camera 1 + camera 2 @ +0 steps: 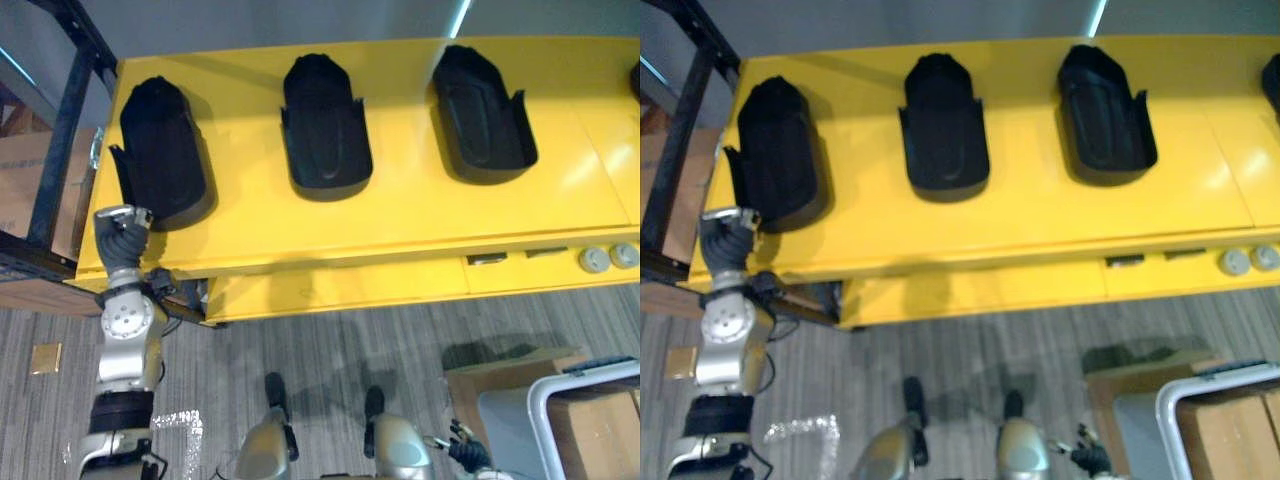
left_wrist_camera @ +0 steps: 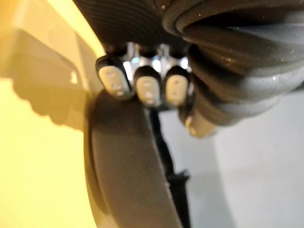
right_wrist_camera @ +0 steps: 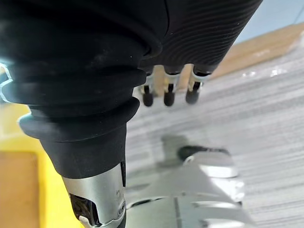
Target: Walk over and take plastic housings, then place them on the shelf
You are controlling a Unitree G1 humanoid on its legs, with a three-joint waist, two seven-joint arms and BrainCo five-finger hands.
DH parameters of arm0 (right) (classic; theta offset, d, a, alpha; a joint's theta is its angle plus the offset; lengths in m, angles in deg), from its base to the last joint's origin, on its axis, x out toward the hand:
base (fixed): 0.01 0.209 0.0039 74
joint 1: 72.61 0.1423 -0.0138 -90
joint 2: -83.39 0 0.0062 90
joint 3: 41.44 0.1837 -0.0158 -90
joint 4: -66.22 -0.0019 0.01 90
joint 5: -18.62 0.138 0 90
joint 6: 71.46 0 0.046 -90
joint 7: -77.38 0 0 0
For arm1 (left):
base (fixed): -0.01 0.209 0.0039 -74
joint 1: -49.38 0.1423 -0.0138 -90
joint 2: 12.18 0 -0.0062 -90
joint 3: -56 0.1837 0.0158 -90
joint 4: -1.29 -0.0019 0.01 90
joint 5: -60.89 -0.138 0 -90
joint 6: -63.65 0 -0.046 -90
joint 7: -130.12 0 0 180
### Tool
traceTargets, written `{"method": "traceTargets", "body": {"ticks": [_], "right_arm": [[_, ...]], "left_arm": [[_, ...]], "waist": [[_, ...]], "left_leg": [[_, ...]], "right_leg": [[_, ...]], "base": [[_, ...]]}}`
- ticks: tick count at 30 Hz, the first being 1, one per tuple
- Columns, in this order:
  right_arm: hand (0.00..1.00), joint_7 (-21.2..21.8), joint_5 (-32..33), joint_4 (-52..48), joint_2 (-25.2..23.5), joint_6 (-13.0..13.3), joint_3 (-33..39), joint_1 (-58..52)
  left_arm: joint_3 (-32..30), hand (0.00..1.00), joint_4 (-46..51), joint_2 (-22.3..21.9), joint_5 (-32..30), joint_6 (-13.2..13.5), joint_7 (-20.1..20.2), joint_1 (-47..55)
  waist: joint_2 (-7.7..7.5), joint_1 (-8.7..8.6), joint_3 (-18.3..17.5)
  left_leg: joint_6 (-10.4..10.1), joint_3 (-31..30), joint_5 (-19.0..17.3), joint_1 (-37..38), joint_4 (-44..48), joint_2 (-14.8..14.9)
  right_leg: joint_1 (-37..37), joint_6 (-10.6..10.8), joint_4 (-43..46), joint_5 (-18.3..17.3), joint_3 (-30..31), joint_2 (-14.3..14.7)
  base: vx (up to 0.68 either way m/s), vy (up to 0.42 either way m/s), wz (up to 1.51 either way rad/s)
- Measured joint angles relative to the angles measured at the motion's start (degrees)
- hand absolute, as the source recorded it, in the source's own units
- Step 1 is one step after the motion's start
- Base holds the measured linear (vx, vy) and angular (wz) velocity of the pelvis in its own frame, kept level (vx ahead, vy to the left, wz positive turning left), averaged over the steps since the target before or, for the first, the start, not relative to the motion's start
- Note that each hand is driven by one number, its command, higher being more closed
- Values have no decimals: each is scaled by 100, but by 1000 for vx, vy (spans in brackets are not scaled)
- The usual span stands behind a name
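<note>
Standing at the yellow shelf, so I judge the walk-over done.

Four black plastic housings are in a row on the shelf, well apart: left housing, middle housing, right housing, and a fourth cut off at the right edge of view. The middle and right ones rest flat.

The left hand is up at the shelf's front left corner, right at the near end of the left housing. In the left wrist view that housing's dark rim sits directly against the hand. Whether I have a grip on it or am only touching it, I cannot tell.

The right hand hangs low over the grey floor, relaxed and holding nothing.

A black rack frame stands just left of the shelf. Little of it is in sight, and I see no housing on it.

Progress, as I judge it: approach finished, left housing being placed. Still to do: let go of the left housing on the shelf, if I have a grip on it, and draw the hand back.
</note>
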Motion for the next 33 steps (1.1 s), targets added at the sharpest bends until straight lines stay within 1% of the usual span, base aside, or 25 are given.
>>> {"method": "traceTargets", "body": {"ticks": [2,5,9,10,12,13,15,18,21,22,23,24,26,28,29,32,33], "right_arm": [[0,1,1,5,-17,0,37,2],[0,1,0,-3,-26,1,54,4],[0,-1,2,-17,-31,4,54,5],[0,-1,2,-17,-31,4,54,5],[0,-3,2,-30,-36,4,53,4],[0,-5,2,-36,-41,4,53,4],[0,-5,2,-57,-62,4,53,4],[0,-5,3,-56,-82,4,55,3],[0,-7,2,-58,-167,3,170,-6],[0,-8,2,-59,-192,2,197,-38],[0,-11,2,-59,-210,-3,212,-62],[0,-13,2,-59,-213,-3,220,-80],[0,-18,1,-44,-221,-12,329,-104],[0,-21,1,-34,-233,-62,412,-124],[0,-28,0,5,-232,-64,435,-148],[0,-86,-3,78,-240,-81,464,-149],[0,-125,-1,84,-249,-96,484,-174]], "left_arm": [[3,100,-110,108,104,-1,-33,-157],[2,100,-226,126,132,-5,-85,-273],[2,100,-312,129,134,4,-289,-327],[1,100,-333,131,134,17,-299,-330],[1,100,-395,135,132,125,-302,-329],[1,0,-395,135,131,143,-301,-329],[1,0,-390,135,124,231,-289,-325],[-16,0,-209,132,124,242,-284,-265],[-176,0,846,74,106,268,-232,149],[-197,0,1319,58,65,336,-182,348],[-214,0,1784,45,7,397,-103,568],[-215,0,2002,26,-74,440,-56,665],[-224,0,2498,-137,-159,519,104,930],[-226,0,2740,-319,-142,623,323,1229],[-225,0,2857,-429,-109,666,492,1380],[-212,0,3055,-472,131,774,889,1515],[-215,0,3103,-515,140,788,952,1530]], "waist": [[-34,-12,28],[-33,-12,30],[-32,-31,32],[-31,-34,32],[-31,-39,32],[-31,-39,32],[-30,-38,32],[-30,-27,32],[-27,-26,33],[-14,-18,26],[7,12,14],[29,23,-12],[129,35,-88],[207,37,-195],[258,37,-329],[321,34,-429],[334,34,-514]], "left_leg": [[-7,8,-10,-4,0,3],[-10,20,-23,-1,1,1],[-10,24,-35,5,2,3],[-10,25,-35,6,2,3],[-8,29,-38,11,2,3],[-8,29,-38,11,2,3],[-8,29,-38,24,2,3],[-7,29,-38,46,2,2],[-10,29,-45,105,2,0],[-13,16,-58,156,1,-1],[-22,17,-87,218,1,0],[-23,14,-91,223,0,0],[-20,-10,-98,242,-1,-10],[-35,-17,-130,321,-1,-10],[-37,-20,-133,310,-2,-9],[-54,-26,-153,417,-1,-3],[-55,-25,-161,421,-2,-1]], "right_leg": [[-10,-1,-2,0,18,6],[-15,-2,-4,-1,39,7],[-15,-9,-4,-5,53,12],[-15,-10,-4,-5,53,12],[-13,-11,-4,-6,59,12],[-13,-11,-4,-6,59,12],[1,-12,-4,-7,59,13],[20,-13,-5,-7,60,12],[86,-13,-28,-7,64,13],[172,-12,-71,-7,48,17],[242,-12,-101,-8,46,20],[254,-13,-111,-9,44,20],[338,-2,-194,-1,2,16],[450,0,-247,0,-26,16],[461,2,-285,1,-40,20],[608,3,-340,2,-69,25],[623,6,-365,4,-72,28]], "base": [[0,0,0],[11,1,-1],[0,0,0],[0,0,0],[0,0,0],[0,0,0],[0,0,0],[0,0,0],[0,0,0],[0,0,0],[0,0,0],[0,0,0],[16,8,9],[23,6,4],[39,-2,4],[24,-4,2],[0,0,0]]}}
